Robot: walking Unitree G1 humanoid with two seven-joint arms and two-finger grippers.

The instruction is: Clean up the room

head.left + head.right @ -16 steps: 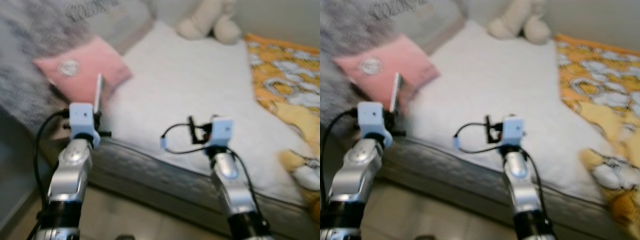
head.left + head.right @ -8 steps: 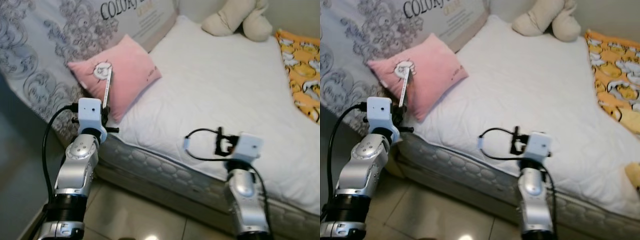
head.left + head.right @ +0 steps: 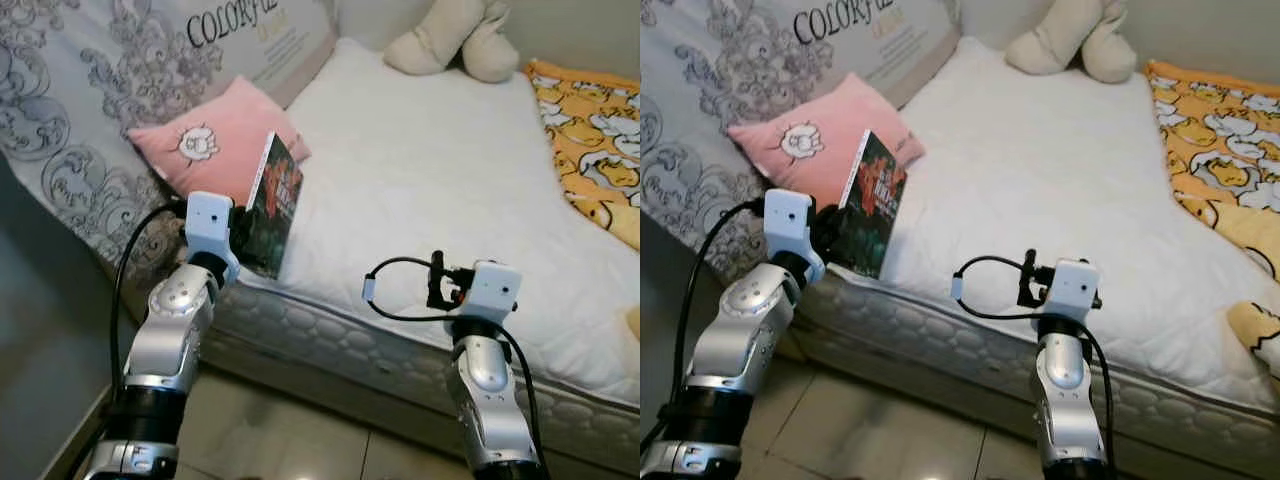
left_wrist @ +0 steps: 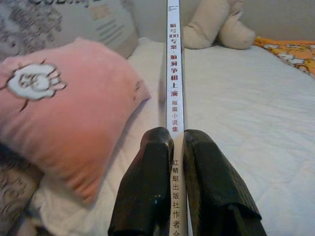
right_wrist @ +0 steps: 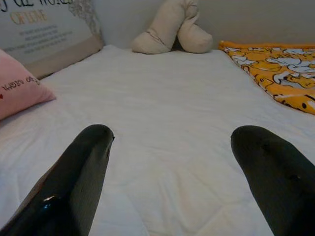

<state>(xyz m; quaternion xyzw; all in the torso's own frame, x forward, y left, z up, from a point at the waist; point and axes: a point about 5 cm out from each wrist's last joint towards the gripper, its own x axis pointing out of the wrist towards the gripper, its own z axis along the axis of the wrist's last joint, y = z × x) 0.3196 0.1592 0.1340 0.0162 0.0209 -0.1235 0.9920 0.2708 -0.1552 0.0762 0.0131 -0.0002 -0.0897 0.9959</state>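
Wide bare stretch of white bed [image 3: 420, 170] ahead, its near edge running under both arms. The left gripper [image 4: 176, 147] pinches a book [image 3: 272, 205] by the spine, fingers narrow on either side, holding it upright over the bed's left edge just beside the pink pillow [image 3: 215, 150]. The right gripper [image 5: 172, 162] hovers above the near edge, fingers spread wide, holding nothing. The book's lower end is hidden behind the fingers.

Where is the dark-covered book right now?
The dark-covered paperback book stands upright, clamped in the left tool, over the near left edge of the white mattress, just beside the pink cushion.
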